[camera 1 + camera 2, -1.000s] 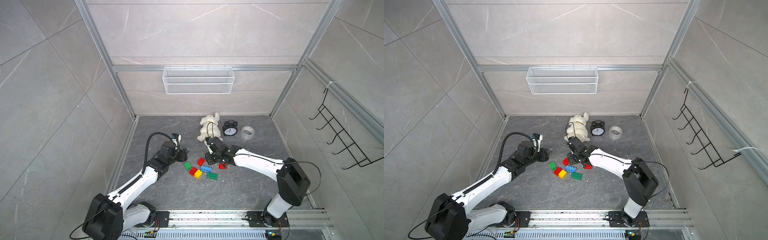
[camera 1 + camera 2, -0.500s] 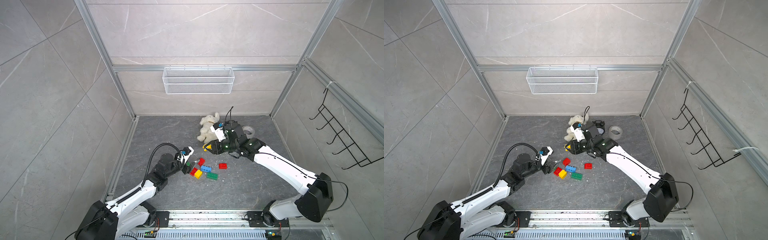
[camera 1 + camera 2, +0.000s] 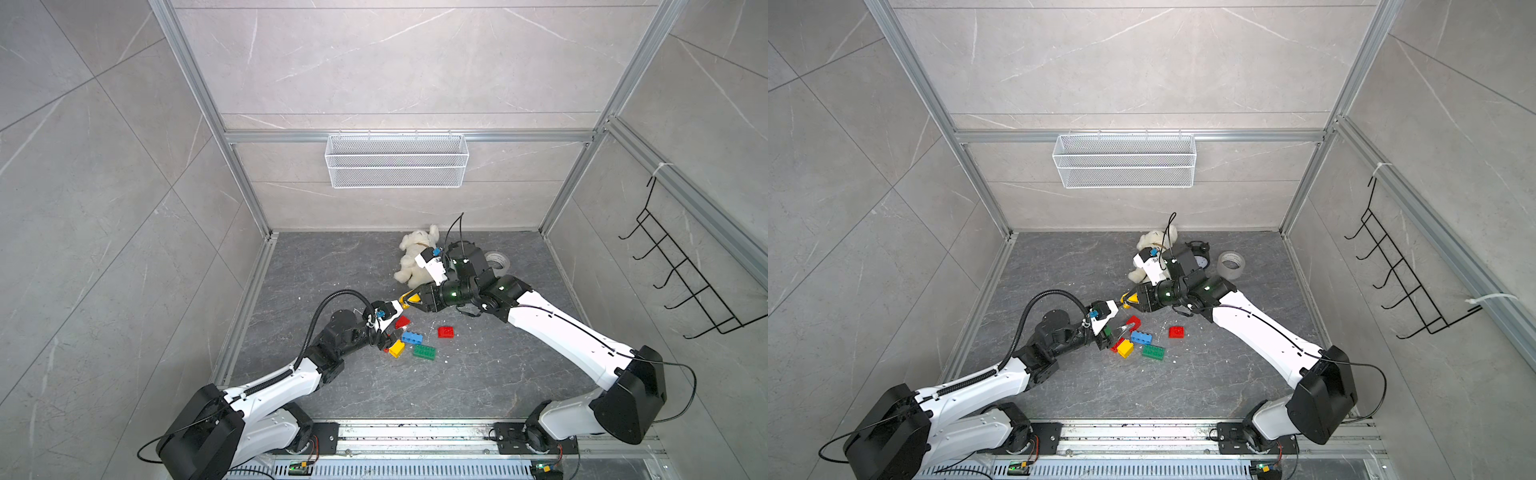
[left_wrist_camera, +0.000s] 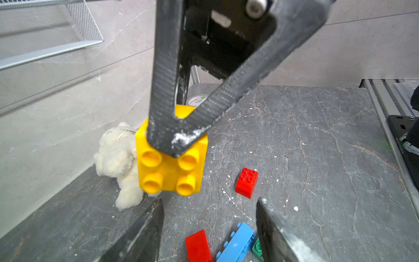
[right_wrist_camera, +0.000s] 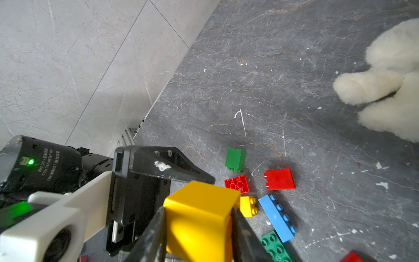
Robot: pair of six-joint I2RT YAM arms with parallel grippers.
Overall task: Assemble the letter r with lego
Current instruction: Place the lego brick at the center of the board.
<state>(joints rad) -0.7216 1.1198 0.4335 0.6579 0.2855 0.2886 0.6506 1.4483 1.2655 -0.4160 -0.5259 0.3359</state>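
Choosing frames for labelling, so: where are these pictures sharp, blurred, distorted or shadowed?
Left wrist view: held yellow brick sharp, left gripper fingers soft at the edge. Right wrist view: blue brick crisp, near white camera housing blurred. Both top views: even light, faint shadows, frame posts splayed by the wide lens.

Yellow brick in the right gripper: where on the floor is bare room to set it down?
Free: the floor between long green brick and front rail; also between plush toy and left wall. Crowded: the loose bricks by the left gripper.
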